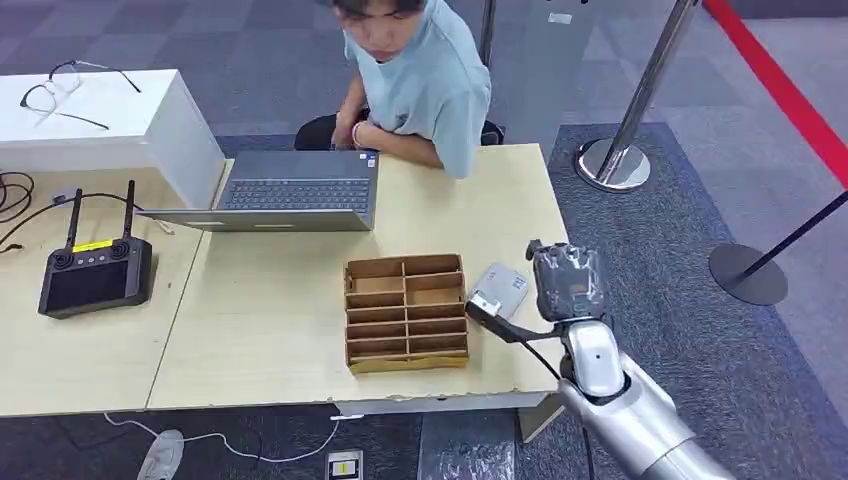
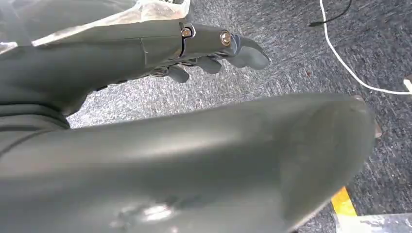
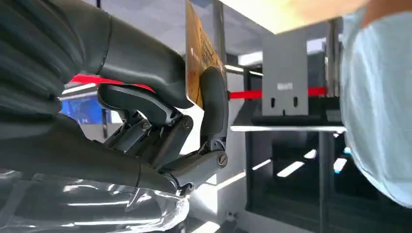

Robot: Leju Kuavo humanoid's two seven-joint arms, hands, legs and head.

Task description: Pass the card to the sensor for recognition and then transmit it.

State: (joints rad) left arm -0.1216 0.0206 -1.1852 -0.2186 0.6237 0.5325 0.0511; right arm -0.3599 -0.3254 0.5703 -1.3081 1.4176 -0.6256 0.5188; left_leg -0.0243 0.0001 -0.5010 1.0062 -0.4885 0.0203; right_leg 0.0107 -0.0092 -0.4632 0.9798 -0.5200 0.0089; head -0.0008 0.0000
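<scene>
I have the card (image 3: 200, 58) pinched between thumb and a finger of my right hand (image 1: 566, 283), raised just beside the grey sensor (image 1: 499, 291) on the table (image 1: 280, 330); whether it has scanned I cannot tell, and handing it to the person (image 1: 425, 80) remains. My left hand (image 2: 204, 51) hangs toward the floor, apparently holding nothing, its fingers partly hidden.

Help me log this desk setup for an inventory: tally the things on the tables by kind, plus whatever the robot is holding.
Laptop: 1
Remote controller: 1
Cardboard organizer: 1
Card sensor: 1
White box: 1
Glasses: 1
Card, pinched in the right hand: 1
Total: 7
</scene>
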